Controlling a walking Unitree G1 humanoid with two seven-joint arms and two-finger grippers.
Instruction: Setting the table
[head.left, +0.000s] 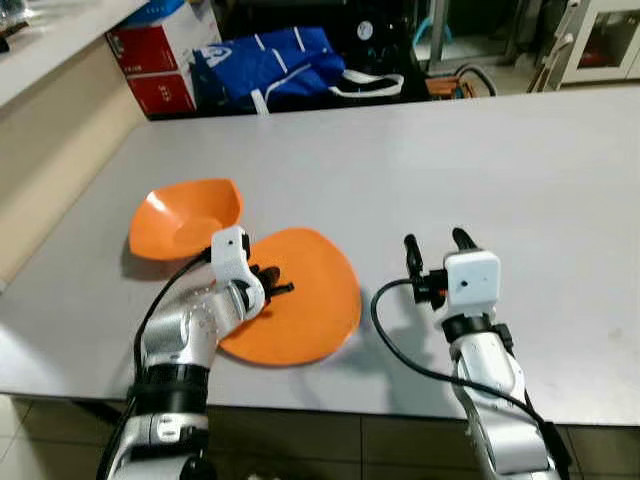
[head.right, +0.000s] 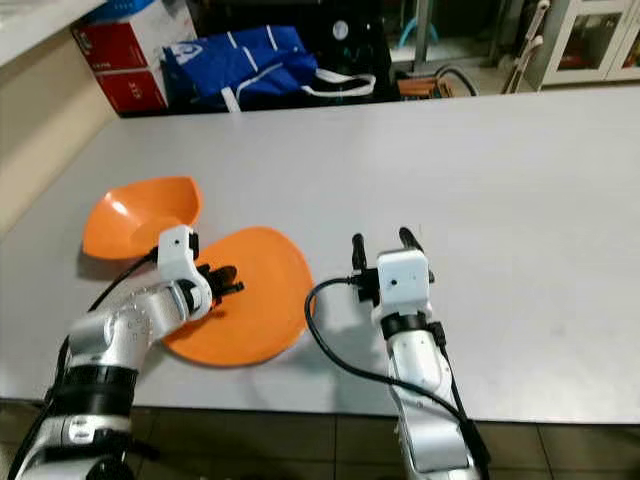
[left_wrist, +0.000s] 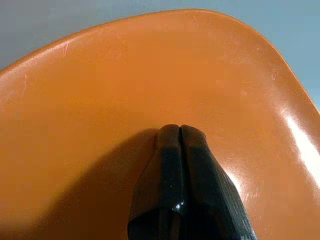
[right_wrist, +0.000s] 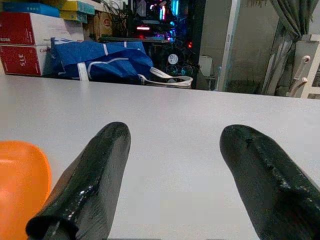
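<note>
An orange plate (head.left: 305, 300) lies flat near the front edge of the grey table (head.left: 420, 170). An orange bowl (head.left: 185, 220) rests tilted just beyond it, to the left. My left gripper (head.left: 278, 284) is shut, and its fingertips (left_wrist: 179, 135) press down on the plate's middle with nothing held between them. To the plate's right, my right gripper (head.left: 437, 243) hovers low over bare table; its two fingers (right_wrist: 95, 175) are spread open and hold nothing.
A blue bag (head.left: 270, 65) and red and white boxes (head.left: 160, 60) sit at about table height past the table's far edge. A pale counter (head.left: 50, 40) runs along the left. Bare table stretches to the right and beyond the grippers.
</note>
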